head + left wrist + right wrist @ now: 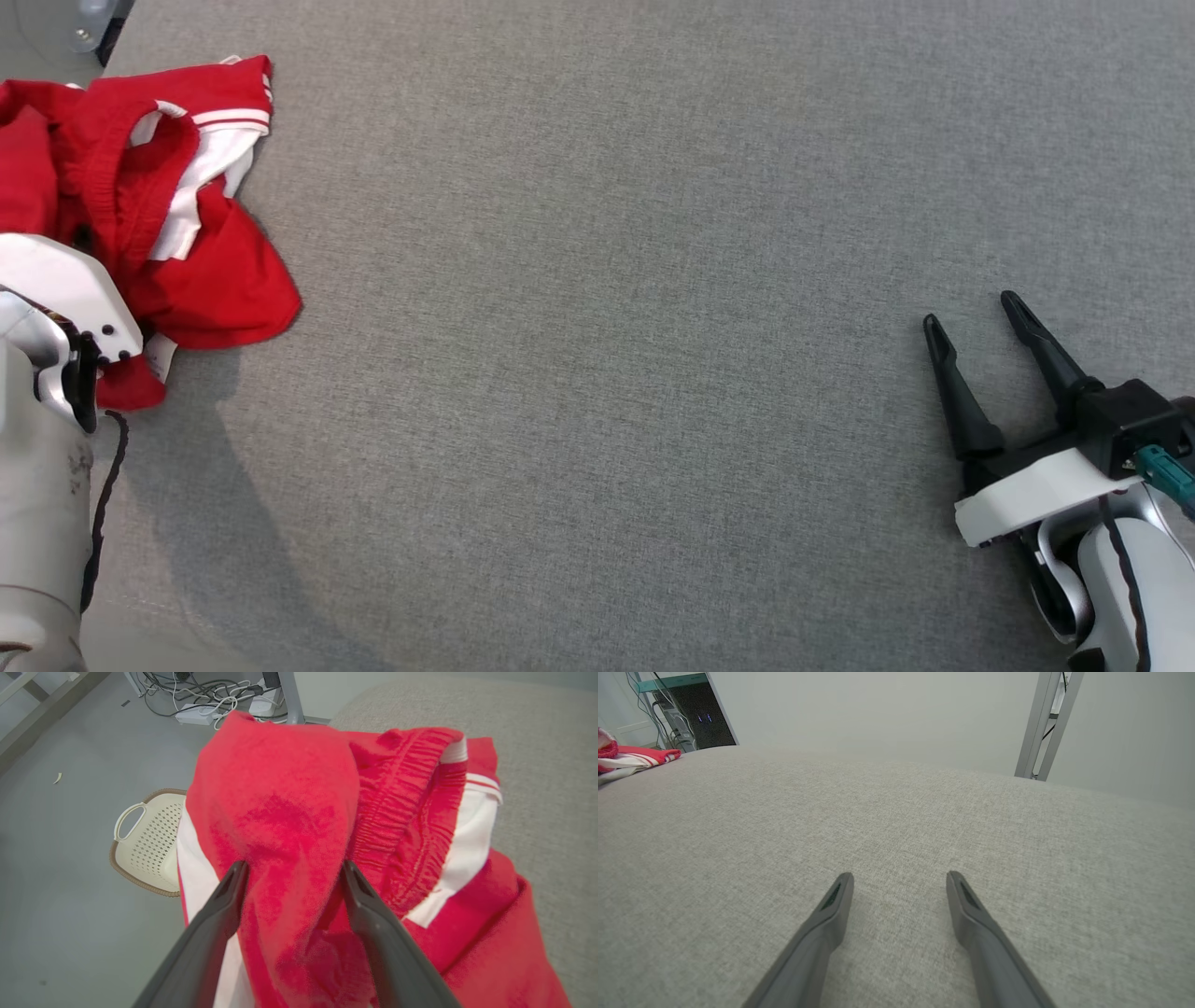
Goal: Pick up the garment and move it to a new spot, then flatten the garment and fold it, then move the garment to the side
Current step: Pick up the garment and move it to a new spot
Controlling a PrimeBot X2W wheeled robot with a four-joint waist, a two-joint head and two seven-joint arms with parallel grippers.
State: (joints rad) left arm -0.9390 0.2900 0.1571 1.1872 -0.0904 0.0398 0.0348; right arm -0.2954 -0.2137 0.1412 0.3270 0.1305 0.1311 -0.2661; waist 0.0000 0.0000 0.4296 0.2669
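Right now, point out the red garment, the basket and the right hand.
red garment (229, 280), head view, on its lower red fold.
basket (149, 849), left wrist view, on its perforated wall.
right hand (971, 311), head view, midway between its open fingertips.

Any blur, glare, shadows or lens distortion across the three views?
Head view: even light, sharp weave, soft shadow at lower left of the grey surface. Left wrist view: the garment, close to the lens, looks soft and grainy. Right wrist view: wide-angle bows the surface's far edge; no glare.
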